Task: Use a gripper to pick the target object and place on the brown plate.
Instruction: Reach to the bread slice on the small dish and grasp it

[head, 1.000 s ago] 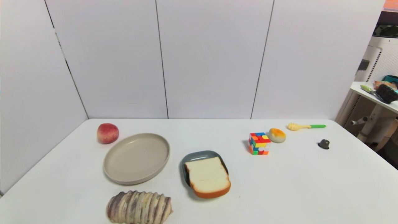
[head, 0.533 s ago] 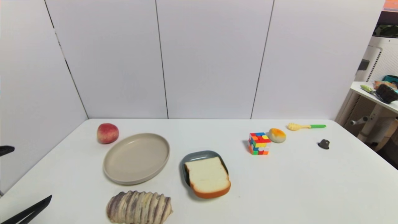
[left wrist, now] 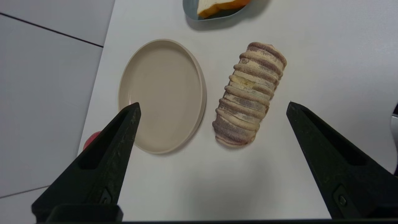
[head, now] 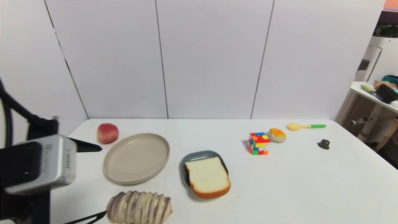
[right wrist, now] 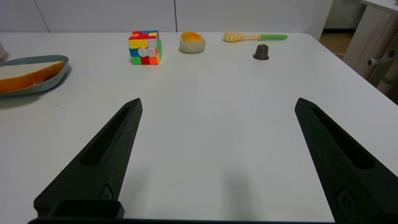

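Observation:
The toast slice (head: 207, 175), white with an orange-brown crust, lies on a grey-blue dish (head: 199, 153) at the table's middle front. The beige-tan plate (head: 136, 157) lies empty to its left. My left gripper (head: 103, 180) is open and empty, held above the table's left front, with one finger near the plate's left rim and the other by the striped loaf (head: 139, 207). In the left wrist view the gripper (left wrist: 213, 104) frames the plate (left wrist: 161, 93) and loaf (left wrist: 248, 93), and the toast (left wrist: 214, 4) shows at the edge. My right gripper (right wrist: 218, 99) is open and empty, low over bare table, out of the head view.
A peach (head: 107, 133) sits behind the plate. A colour cube (head: 259, 143), an orange-topped bun (head: 276, 135), a yellow utensil with a green handle (head: 306, 126) and a small dark cap (head: 323, 144) stand at the back right.
My left arm has come into the head view from the lower left and moved to the right, its open fingers now reaching the plate and loaf. Objects have not moved.

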Robot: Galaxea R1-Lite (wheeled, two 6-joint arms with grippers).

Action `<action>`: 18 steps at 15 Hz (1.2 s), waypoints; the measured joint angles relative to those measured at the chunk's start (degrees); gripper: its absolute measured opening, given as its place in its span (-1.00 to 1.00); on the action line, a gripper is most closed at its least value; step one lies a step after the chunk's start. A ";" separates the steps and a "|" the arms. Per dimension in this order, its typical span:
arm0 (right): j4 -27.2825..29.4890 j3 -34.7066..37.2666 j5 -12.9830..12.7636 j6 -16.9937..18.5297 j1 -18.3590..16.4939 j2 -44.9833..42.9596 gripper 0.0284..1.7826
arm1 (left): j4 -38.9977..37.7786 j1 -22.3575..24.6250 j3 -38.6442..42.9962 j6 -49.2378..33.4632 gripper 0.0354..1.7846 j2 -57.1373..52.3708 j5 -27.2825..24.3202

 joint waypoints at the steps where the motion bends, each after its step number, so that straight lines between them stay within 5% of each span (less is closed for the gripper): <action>1: 0.00 0.00 0.00 0.02 0.00 0.00 0.90 | -1.56 -1.90 -0.15 -0.20 0.89 2.26 0.90; 9: 0.00 0.00 -0.02 0.02 0.00 0.00 0.90 | -20.70 -15.93 -0.15 -7.72 0.89 21.03 8.61; 18: 0.00 0.00 -0.02 0.02 0.00 0.00 0.90 | -28.12 -21.50 -0.22 -15.21 0.89 30.89 8.83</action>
